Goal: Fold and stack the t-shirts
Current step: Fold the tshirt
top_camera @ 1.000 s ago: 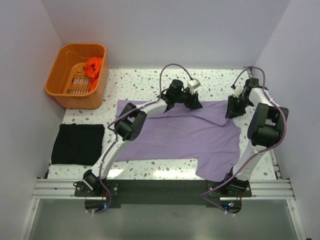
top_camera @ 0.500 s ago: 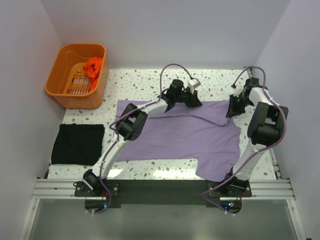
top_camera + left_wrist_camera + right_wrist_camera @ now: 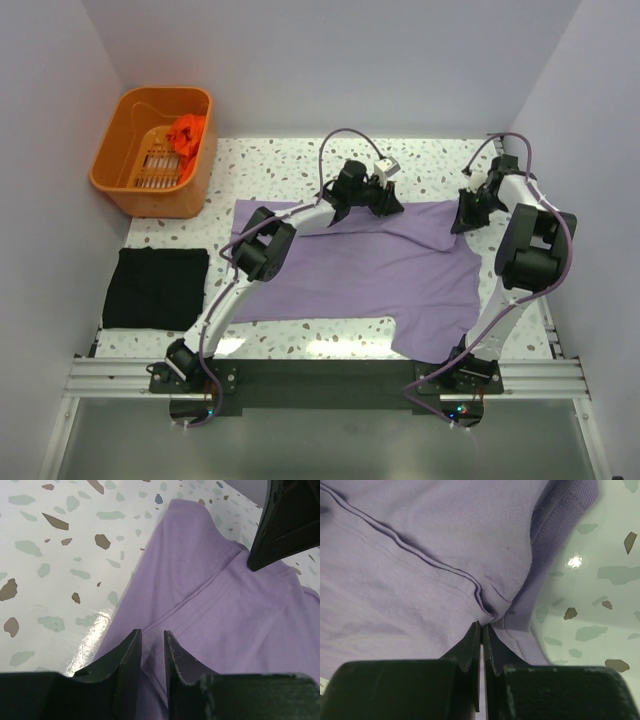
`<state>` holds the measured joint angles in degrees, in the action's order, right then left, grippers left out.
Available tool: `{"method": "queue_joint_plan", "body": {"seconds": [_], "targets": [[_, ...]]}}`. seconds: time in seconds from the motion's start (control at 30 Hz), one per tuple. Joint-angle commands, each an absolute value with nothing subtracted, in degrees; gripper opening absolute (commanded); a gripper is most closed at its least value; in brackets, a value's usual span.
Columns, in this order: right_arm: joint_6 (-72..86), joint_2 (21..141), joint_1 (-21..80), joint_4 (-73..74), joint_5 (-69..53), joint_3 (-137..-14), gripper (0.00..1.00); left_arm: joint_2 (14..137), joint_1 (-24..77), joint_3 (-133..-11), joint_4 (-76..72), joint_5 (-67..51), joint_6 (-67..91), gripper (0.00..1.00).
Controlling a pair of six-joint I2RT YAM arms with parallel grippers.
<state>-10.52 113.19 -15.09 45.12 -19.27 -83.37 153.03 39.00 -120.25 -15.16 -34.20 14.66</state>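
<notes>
**Q:** Entry check: where did the shirts lie?

**A:** The lilac t-shirt [image 3: 370, 270] lay spread flat across the middle of the speckled table [image 3: 290, 165], with one sleeve hanging toward the near edge on the right. The black t-shirt [image 3: 155, 288] sat folded in a rectangle at the table's left side, well apart from the lilac one. The orange-red t-shirt [image 3: 187, 131] was bunched inside the basket [image 3: 115, 160] in the far left corner.

**Q:** And the left gripper [image 3: 152, 635]?

**A:** It sat down on the far edge of the lilac t-shirt, near the middle of that edge. Its jaws stood a narrow slot apart. Lilac cloth filled the slot, and a stitched hem ridge ran straight into it, so I noted a pinch on that fold.

**Q:** The right gripper [image 3: 481, 626]?

**A:** It was at the far right corner of the same shirt, by the ribbed band. Its jaws were pressed together with only a hairline between them. The cloth puckered into small creases right at the tips, so it was clamped on the fabric. Bare table showed just beside it on the right.
</notes>
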Motion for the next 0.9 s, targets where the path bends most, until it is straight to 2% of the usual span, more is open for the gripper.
{"method": "queue_joint_plan", "body": {"seconds": [0.0, 0.23, 0.53, 0.63, 0.87], "targets": [[-11.7, 110.0, -15.4, 43.5, -20.9, -83.9, 0.0, 150.8, 38.8, -119.8, -16.0, -32.6, 16.1, 0.3], [-12.6, 109.5, -15.4, 43.4, -21.0, -83.3, 0.0, 151.9, 38.9, -119.9, -15.8, -33.0, 17.7, 0.31], [-13.3, 109.6, -15.4, 43.6, -21.6, -83.4, 0.0, 152.3, 39.3, -120.0, -16.1, -35.6, 19.0, 0.26], [-13.4, 109.6, -15.4, 43.7, -21.8, -83.4, 0.0, 151.5, 39.1, -119.4, -15.3, -32.4, 19.8, 0.33], [-13.5, 109.6, -15.3, 43.8, -21.9, -83.3, 0.0, 149.2, 38.1, -115.0, -17.8, -29.4, 22.8, 0.34]]}}
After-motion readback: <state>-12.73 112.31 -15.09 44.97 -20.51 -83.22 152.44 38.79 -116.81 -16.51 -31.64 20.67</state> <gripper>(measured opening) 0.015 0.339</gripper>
